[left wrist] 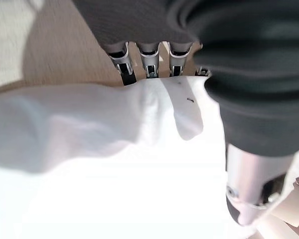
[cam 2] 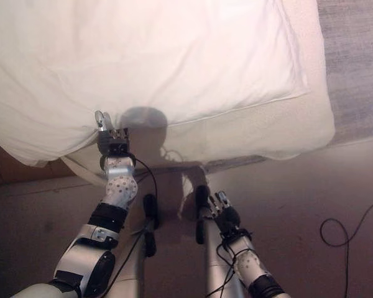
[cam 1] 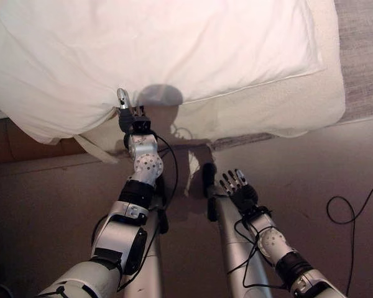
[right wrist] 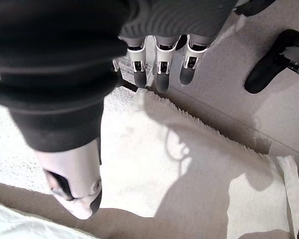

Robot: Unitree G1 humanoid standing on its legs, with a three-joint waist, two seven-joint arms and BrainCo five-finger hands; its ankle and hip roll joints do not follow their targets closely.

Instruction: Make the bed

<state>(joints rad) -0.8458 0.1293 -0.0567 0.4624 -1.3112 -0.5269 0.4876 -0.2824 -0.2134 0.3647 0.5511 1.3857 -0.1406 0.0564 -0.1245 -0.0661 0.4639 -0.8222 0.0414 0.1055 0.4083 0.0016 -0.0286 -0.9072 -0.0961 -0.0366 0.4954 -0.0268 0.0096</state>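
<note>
Pillow (cam 1: 155, 49): lies on the bed (cam 1: 286, 105), long axis across its width, near edge overhanging.
Left hand (cam 1: 129, 118): at the pillow's near edge, fingers (left wrist: 148, 62) tucked under that edge, thumb over it, not pinching the fabric.
Right hand (cam 1: 239, 192): well short of the pillow, high over the floor (cam 1: 336, 167), fingers relaxed apart, holding nothing.
Key relation: pillow lies ahead of both hands; left is nearer.

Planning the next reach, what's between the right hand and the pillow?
In the left eye view, bare floor and the blanket's hanging edge separate the right hand from the pillow.
</note>
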